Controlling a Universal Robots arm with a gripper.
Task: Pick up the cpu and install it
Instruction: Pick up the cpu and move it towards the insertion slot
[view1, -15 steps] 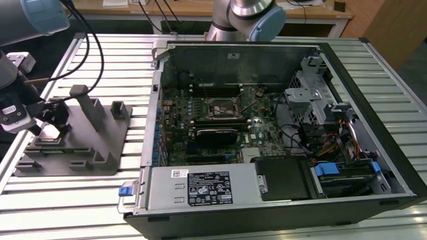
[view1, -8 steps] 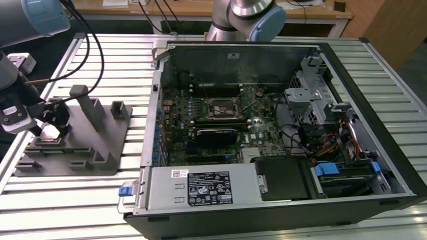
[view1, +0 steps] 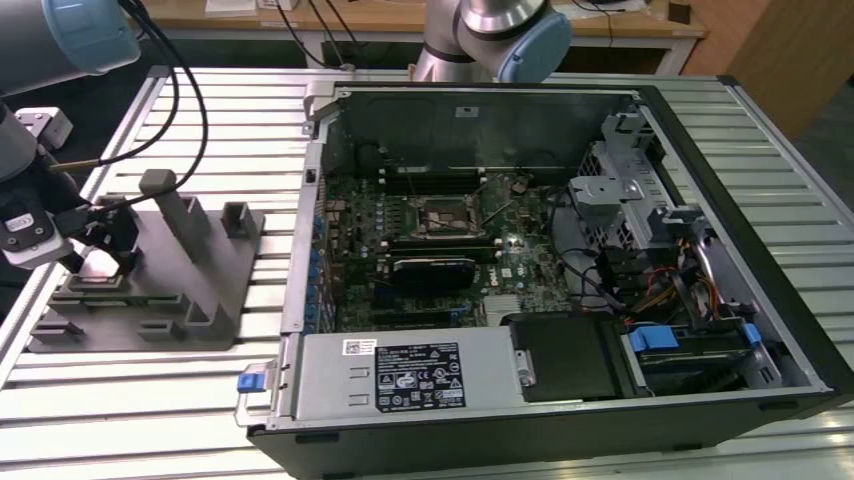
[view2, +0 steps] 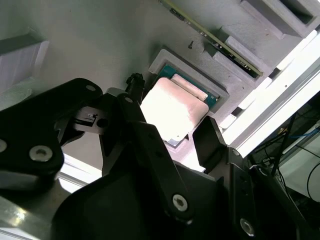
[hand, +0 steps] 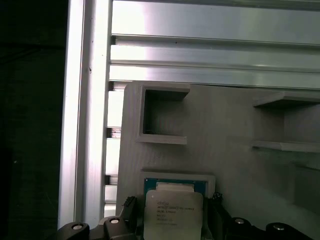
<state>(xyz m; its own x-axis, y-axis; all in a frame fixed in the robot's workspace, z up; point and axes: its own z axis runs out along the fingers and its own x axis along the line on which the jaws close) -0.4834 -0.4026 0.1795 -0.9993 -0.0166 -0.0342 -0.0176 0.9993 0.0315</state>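
Working the pick: exterior view, end effector (view1: 110, 262) is sitting at the grey fixture (view1: 200, 290). Second wrist view, fingers (view2: 207, 142) are standing apart, flanking the cpu (view2: 172, 107) seated in the fixture; gripping is likely calling for square edge contact. First wrist view, pocket rim (hand: 180, 176) is hugging the cpu (hand: 172, 215), leaving room upward only.

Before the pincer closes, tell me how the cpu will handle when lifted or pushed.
The cpu looks flat and stiff, so it probably won't flex. Its smooth metal top may be slippery, and its thin edges give the pincer little to grip. Recessed in a pocket of the grey fixture, it would likely jam rather than slide if pushed.
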